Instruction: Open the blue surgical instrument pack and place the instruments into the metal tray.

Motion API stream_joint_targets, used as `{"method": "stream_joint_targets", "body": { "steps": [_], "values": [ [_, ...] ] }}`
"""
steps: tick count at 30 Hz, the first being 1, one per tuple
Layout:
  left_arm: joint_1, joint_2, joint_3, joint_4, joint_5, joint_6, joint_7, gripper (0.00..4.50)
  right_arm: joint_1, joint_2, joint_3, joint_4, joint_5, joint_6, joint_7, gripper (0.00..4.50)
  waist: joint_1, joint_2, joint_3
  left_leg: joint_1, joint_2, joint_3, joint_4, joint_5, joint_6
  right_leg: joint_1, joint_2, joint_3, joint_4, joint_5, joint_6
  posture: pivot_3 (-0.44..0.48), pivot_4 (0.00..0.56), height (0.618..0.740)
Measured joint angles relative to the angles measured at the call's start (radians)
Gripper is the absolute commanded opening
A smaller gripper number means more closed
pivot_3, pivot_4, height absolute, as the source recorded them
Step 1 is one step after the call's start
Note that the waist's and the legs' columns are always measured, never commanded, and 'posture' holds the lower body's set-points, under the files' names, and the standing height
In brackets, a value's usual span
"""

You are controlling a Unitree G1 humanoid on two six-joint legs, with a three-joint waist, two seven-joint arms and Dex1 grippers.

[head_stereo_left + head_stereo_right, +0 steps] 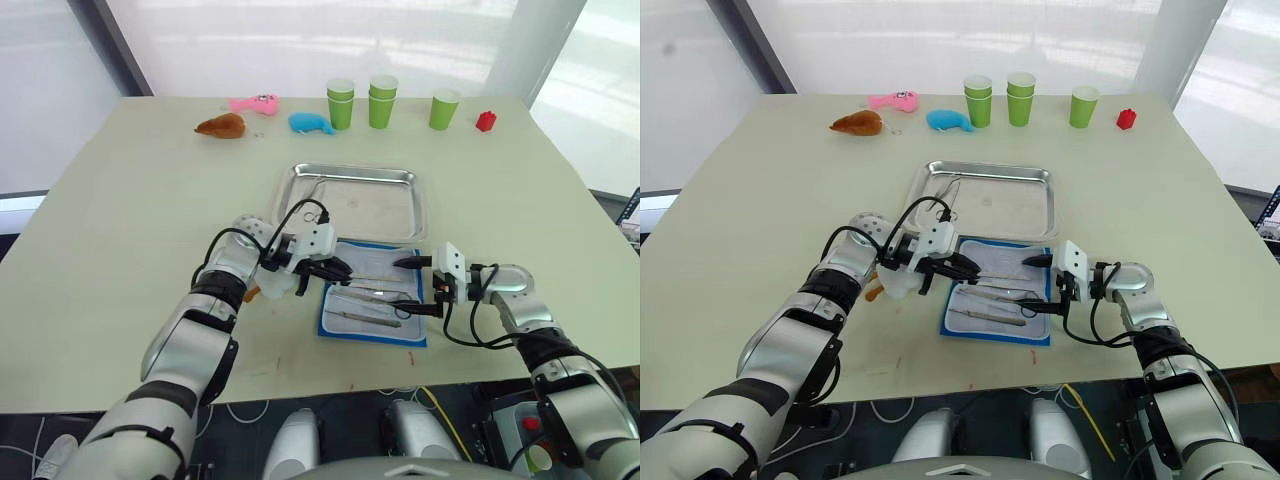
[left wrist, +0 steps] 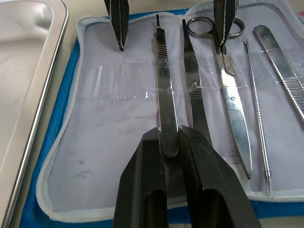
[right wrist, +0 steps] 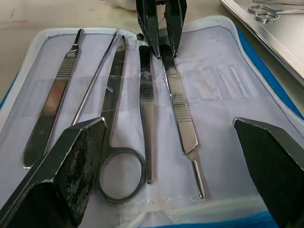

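Note:
The blue surgical instrument pack [image 1: 325,326] lies open on the table, just in front of the metal tray [image 1: 421,208]. Several silver instruments sit in its pale lining: a scalpel handle [image 3: 179,107], a second handle [image 3: 147,102], scissors [image 3: 115,142], a probe [image 3: 93,90] and forceps [image 3: 52,102]. My left gripper [image 2: 170,138] is at the pack's left end, shut on the end of the scalpel handle [image 2: 163,95]. My right gripper [image 3: 168,124] stands wide open over the pack's right end, holding nothing. A pair of scissors [image 1: 316,203] lies in the tray.
Along the far edge stand green cups [image 1: 340,106], [image 1: 382,100], [image 1: 444,108], a red block [image 1: 486,121], a blue plush toy [image 1: 310,123], a pink toy [image 1: 253,103] and a brown toy [image 1: 222,126]. A white object [image 1: 277,285] lies beside my left wrist.

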State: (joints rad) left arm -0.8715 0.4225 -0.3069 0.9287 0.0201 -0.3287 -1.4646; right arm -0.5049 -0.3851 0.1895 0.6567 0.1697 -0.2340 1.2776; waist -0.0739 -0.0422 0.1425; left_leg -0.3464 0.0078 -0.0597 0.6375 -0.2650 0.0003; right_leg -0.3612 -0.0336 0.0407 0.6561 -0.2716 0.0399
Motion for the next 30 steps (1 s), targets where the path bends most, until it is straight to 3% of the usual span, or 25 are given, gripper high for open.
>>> {"method": "stream_joint_targets", "body": {
  "steps": [19,30],
  "values": [
    [-0.02,0.112,-0.06,-0.379,0.058,0.422,-0.062,0.12,-0.001,0.011,-0.001,-0.005,0.0,0.002,0.0,4.5,-0.001,0.004,0.004,0.0,0.0,-0.003,-0.002,0.0,0.0,0.001,0.002,-0.001,0.001,-0.004,0.0,0.0,0.15,0.74],
    [-0.011,0.17,-0.067,-0.457,0.053,0.474,-0.078,0.12,-0.002,0.02,0.0,-0.007,0.0,0.001,0.0,4.5,-0.018,0.006,0.005,0.0,-0.002,-0.008,-0.003,0.0,0.0,0.001,0.0,-0.004,0.001,-0.006,0.0,0.0,0.15,0.74]
  ]
}}
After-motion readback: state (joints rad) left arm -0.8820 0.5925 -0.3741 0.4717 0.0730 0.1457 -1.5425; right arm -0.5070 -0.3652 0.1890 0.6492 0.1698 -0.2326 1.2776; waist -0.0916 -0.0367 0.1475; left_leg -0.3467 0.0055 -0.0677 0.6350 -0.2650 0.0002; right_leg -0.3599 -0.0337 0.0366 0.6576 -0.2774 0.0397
